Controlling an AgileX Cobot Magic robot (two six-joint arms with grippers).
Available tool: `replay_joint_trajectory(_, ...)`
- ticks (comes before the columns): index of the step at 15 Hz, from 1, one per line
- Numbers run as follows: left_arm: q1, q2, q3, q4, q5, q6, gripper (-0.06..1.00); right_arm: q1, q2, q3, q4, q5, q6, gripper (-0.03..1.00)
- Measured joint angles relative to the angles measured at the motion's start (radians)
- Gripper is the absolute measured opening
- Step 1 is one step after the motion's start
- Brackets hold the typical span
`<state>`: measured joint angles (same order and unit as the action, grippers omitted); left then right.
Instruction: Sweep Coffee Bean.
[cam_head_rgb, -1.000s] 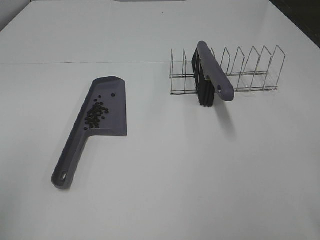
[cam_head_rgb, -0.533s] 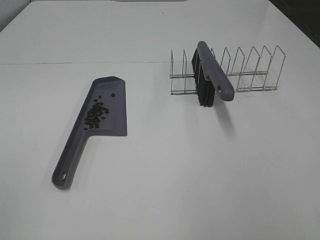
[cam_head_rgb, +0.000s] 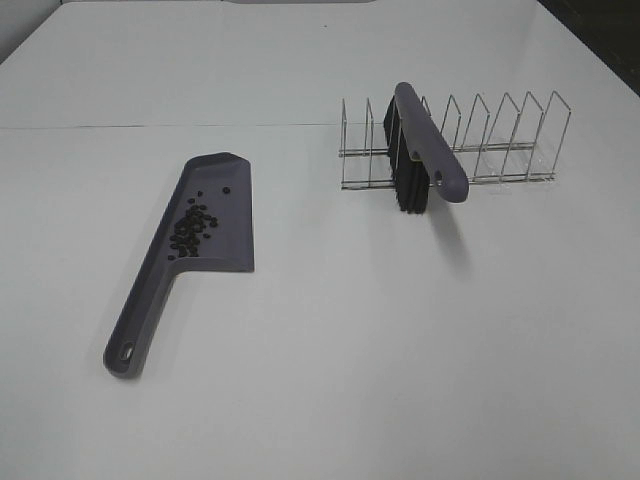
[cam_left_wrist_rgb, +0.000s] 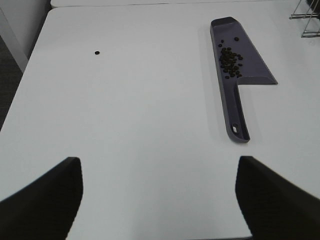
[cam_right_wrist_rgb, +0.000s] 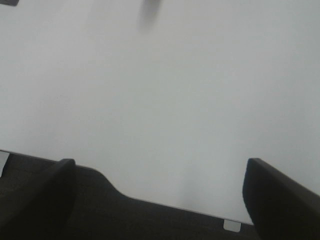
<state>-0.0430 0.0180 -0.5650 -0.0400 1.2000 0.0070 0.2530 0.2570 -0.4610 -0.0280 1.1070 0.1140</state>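
You're at the finish: the coffee bean (cam_head_rgb: 193, 226) pile sits in the dustpan (cam_head_rgb: 215, 215), at nine o'clock from the brush (cam_head_rgb: 428, 155). Both grippers, left gripper (cam_left_wrist_rgb: 159, 197) and right gripper (cam_right_wrist_rgb: 160, 200), are spread, holding nothing; one stray bean (cam_left_wrist_rgb: 97, 52) looks left to sweep.

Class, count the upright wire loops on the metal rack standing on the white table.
8 visible on the metal wire rack, in one row; the purple-grey brush with black bristles leans across the left part and may hide another.

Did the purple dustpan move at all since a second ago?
No. The dustpan sits at the same spot and angle left of the wire rack, with the coffee beans in it.
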Motion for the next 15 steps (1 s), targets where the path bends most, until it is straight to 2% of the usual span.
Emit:
replay_joint_trajectory(6, 0.000, -0.004, 0.014, 0.004, -0.051, 0.006, 0.77, 0.000, -0.168, 0.000, 0.002, 0.002, -0.009, 0.77)
replay_joint_trajectory(10, 0.000, -0.005, 0.025, 0.011, -0.078, 0.056, 0.77, 0.000, -0.250, 0.000, 0.002, 0.002, -0.031, 0.77)
replay_joint_trajectory(15, 0.000, -0.005, 0.048, 0.021, -0.116, 0.071, 0.77, 0.000, -0.261, 0.003, 0.006, 0.002, -0.083, 0.77)
